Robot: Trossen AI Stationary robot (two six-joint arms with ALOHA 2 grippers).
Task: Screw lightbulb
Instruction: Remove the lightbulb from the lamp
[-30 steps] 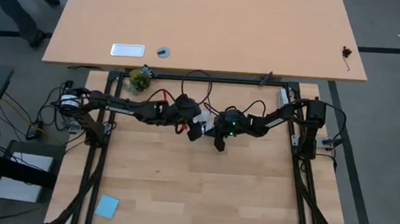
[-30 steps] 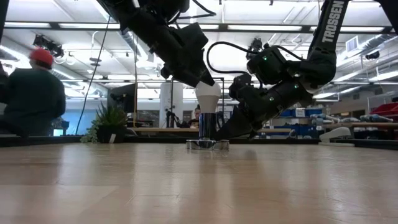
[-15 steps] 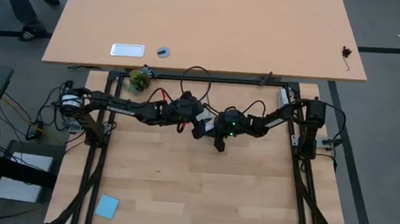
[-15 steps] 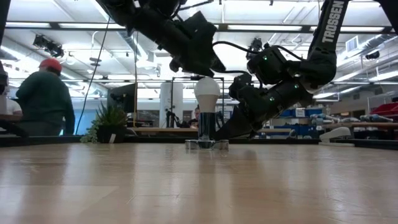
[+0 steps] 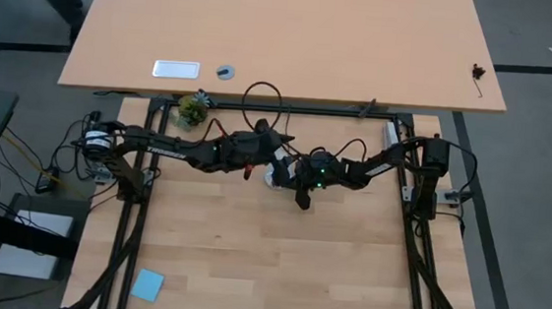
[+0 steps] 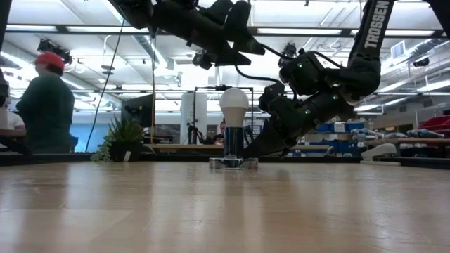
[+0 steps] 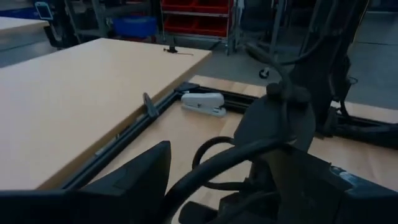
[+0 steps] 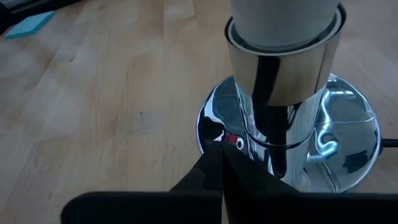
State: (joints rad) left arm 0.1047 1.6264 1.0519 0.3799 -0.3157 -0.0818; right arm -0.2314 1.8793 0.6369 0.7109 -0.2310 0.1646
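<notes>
The white lightbulb stands upright with its base in the chrome socket. The socket rises from a round silver disc that lies flat on the table. The bulb shows as a white spot in the high view. My left gripper is open and empty, up above the bulb and clear of it. My right gripper is shut and low at the disc, on the bulb's right in the low view. My right gripper rests its shut fingertips on the disc's near rim, beside the socket stem. It comes slanting down from the table's right side. The disc stays flat on the table, and the socket and bulb stay upright.
A white stapler-like thing lies by the table's far right frame. A blue note lies at the near left corner. A small plant stands at the far edge. A second table stands beyond it. A person is in the room behind.
My left gripper has risen well above the bulb's top, moving a little toward the table's far edge. The bulb has stayed upright in the socket. My right gripper has kept still at the disc.
</notes>
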